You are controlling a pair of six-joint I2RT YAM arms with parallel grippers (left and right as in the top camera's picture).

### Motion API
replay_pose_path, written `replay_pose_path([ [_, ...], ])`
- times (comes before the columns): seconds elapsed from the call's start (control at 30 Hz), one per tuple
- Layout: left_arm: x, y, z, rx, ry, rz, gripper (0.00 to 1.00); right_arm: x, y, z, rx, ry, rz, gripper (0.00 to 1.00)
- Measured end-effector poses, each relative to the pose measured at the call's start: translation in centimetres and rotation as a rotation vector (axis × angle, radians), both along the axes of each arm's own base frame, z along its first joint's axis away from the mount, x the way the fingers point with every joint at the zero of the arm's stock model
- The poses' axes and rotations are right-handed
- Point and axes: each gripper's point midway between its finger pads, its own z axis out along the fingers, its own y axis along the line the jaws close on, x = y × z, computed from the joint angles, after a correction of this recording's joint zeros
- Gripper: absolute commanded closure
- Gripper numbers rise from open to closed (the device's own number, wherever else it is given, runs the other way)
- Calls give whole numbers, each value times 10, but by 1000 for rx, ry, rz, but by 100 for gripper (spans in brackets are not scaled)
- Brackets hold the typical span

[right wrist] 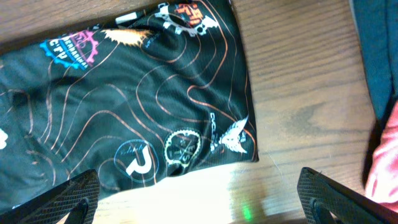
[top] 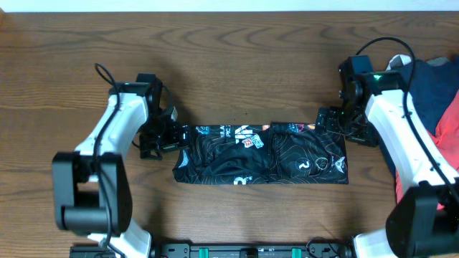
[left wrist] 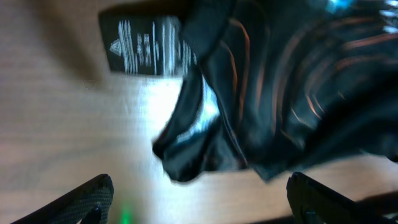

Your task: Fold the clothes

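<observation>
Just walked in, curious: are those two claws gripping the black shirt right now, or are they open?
Left gripper: open, holding nothing.
Right gripper: open, holding nothing.

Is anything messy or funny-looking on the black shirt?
Yes. The black jersey is folded into a strip, but its left end is crumpled and bunched, and a care label pokes out there. The right end lies flat and neat.
</observation>
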Motion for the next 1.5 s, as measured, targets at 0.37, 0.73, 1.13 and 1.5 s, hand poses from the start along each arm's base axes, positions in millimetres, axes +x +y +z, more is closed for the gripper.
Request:
replay_pose_path([
  [0.37, 15, -15, -29, -66, -50, -56, 10, -5, 0, 22, 11, -63, -29, 1],
  [0.73, -4, -37, -42, -89, -59, -133, 67, -8, 0, 23, 11, -55, -35, 1],
  [1.13, -26, -5, -38, 35, 91, -70, 94, -10, -2, 23, -1, -49, -40, 1],
  [1.5, 21, 92, 41, 204, 42, 278, 94, -9, -16, 23, -34, -52, -69, 1],
])
